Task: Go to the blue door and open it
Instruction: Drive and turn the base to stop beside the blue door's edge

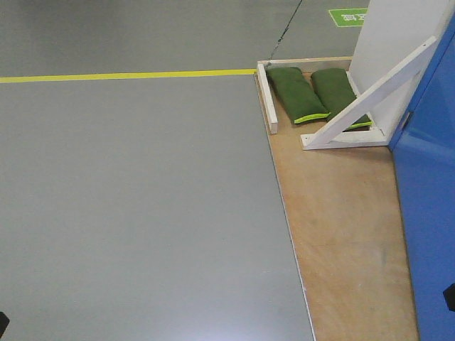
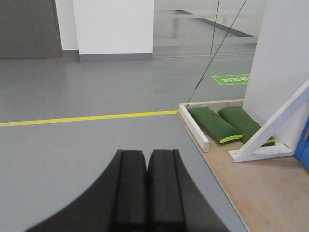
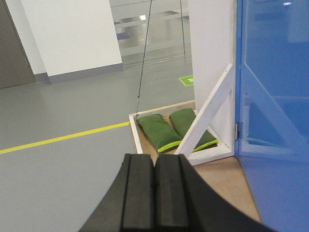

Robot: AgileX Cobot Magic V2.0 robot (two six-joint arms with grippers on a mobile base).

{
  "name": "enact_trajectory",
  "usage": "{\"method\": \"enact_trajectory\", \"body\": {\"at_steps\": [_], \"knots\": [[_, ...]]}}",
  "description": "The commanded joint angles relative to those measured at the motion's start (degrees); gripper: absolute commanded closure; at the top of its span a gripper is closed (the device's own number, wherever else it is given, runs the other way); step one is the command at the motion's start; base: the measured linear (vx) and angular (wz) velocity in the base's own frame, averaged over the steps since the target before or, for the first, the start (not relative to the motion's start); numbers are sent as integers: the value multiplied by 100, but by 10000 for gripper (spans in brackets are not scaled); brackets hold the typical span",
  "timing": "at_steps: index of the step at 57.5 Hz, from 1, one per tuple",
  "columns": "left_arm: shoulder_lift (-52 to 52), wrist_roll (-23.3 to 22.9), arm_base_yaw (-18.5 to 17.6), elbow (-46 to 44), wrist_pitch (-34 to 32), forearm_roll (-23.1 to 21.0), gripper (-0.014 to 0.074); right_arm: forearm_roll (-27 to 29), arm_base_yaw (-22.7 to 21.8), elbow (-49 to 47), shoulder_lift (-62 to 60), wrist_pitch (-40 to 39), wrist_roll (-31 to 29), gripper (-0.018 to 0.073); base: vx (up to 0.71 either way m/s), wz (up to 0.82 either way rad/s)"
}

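Grey floor (image 1: 142, 213) beside blue door (image 1: 430, 213)

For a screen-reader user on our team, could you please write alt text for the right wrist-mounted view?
A blue door fills the right edge, beside a white panel with a diagonal brace; two green sandbags lie on the plywood base at its foot. The right tool, shut, sits bottom centre over grey floor crossed by a yellow line.

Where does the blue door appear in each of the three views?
Front-facing: the blue door runs along the right edge.
Left wrist: only a sliver of it at the right edge, mid-height.
Right wrist: it covers the right quarter.
Shared landmark: the two green sandbags beside the white diagonal brace.
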Motion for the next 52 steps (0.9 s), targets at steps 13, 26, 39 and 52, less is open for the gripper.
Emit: {"method": "enact_trajectory", "body": {"at_steps": [13,26,39,52], "knots": [[-81,-37,-11,-141,-500,-33,524,-31,-14,21,-80,-459,-30,561,6,4],[-81,-37,-11,-141,-500,-33,524,-31,-14,21,-80,-459,-30,561,0,0],[-81,-37,-11,-141,-500,-33,524,-31,-14,21,-80,-459,-30,561,0,0],[-81,-37,-11,-141,-500,-33,524,-31,-14,21,-80,-459,-30,561,0,0]]}}
